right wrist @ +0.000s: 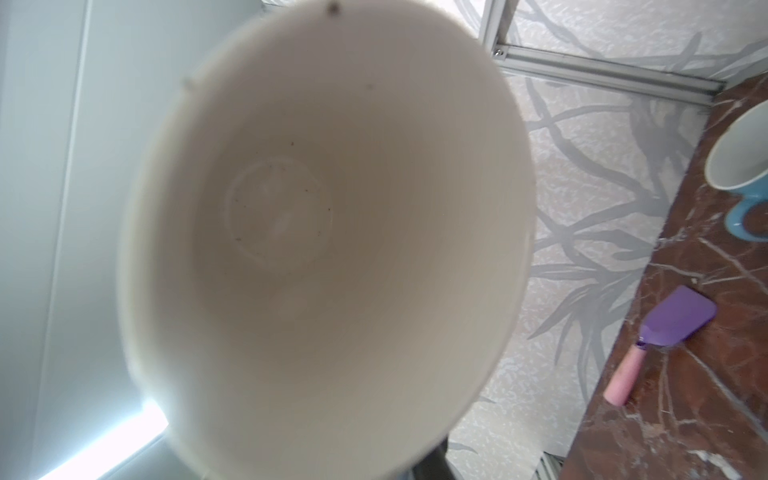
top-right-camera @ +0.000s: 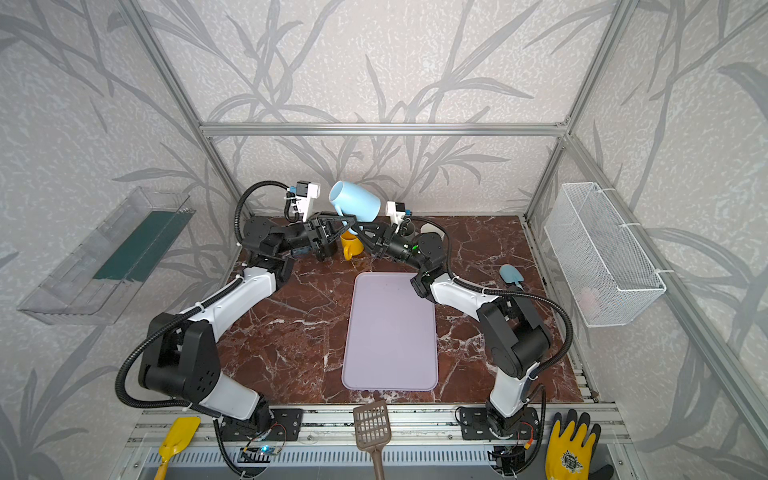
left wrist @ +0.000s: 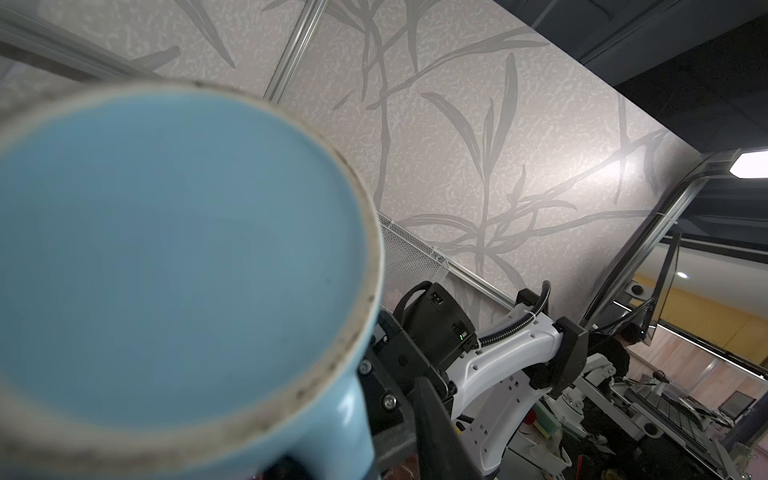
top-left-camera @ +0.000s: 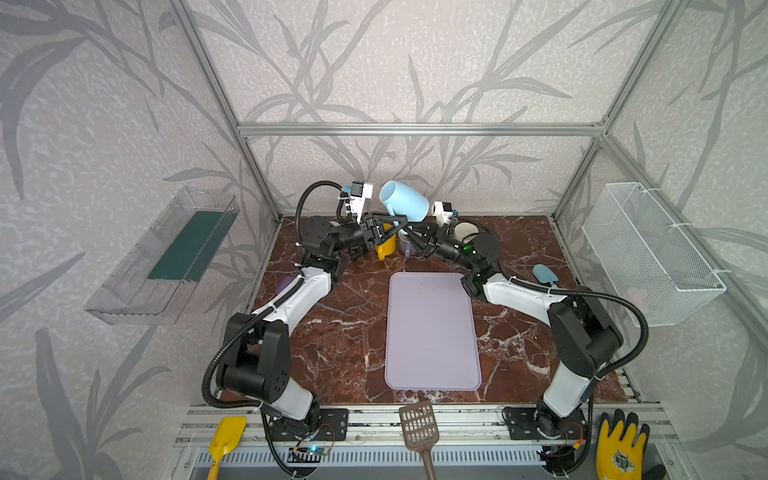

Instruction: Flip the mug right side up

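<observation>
Leaning mug [top-left-camera: 409, 201] between left tool [top-left-camera: 396, 219], right tool [top-left-camera: 406, 232]; glove emblem [top-left-camera: 620, 460] unreadable

Robot lab cell: aluminium frame [top-left-camera: 415, 129], wallpapered panels [top-left-camera: 415, 62] — left arm [top-left-camera: 291, 299] and right arm [top-left-camera: 523, 297] bolted beside a marble-patterned surface [top-left-camera: 345, 332].

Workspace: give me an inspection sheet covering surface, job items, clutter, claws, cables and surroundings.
surface: marble table, lilac mat bare.
job's things: blue mug aloft at the back, tilted, base above mouth.
clutter: yellow mug, white cup, blue scoop, purple spatula on table; yellow scoop, brown scoop, glove on front rail.
claws: right claw shut on mug's handle; left claw beside it, grip unclear.
cables: hoses along both arms, none seen snagged.
surroundings: clear shelf on left wall, wire basket on right wall.
</observation>
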Robot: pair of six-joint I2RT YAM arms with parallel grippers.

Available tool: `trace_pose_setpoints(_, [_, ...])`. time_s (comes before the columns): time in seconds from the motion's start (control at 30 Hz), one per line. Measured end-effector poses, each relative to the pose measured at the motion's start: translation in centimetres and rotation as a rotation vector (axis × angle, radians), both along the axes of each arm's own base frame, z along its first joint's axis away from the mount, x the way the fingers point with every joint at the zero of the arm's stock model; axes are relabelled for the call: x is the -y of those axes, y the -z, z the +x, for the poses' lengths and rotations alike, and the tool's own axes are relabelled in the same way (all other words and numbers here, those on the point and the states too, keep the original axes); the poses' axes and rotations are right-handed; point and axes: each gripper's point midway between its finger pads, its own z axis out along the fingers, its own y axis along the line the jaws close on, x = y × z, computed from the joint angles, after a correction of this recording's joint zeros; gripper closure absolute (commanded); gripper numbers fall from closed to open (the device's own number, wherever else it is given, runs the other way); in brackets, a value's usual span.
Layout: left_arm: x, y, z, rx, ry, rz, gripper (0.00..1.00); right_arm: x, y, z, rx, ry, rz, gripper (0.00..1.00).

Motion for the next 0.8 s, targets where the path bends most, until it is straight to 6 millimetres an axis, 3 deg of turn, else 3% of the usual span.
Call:
trace_pose_setpoints(0.3, [-0.1,2.0,-0.3,-0.070,-0.086,0.106,0.73,1.0,1.1,-0.8,0.091,0.087,-0.148,1.00])
trace_pose_setpoints(0.6, [-0.3,5.1,1.0,-0.196,-0.168,0.180,0.74,1.6,2.3,-1.3,0.207,0.189,-0.321,1.00])
trace_pose_setpoints(0.8, [-0.2,5.6,0.9,-0.252,-0.165,0.182,0.84,1.8,3.0,-1.4,0.284,0.238,-0.416,1.00])
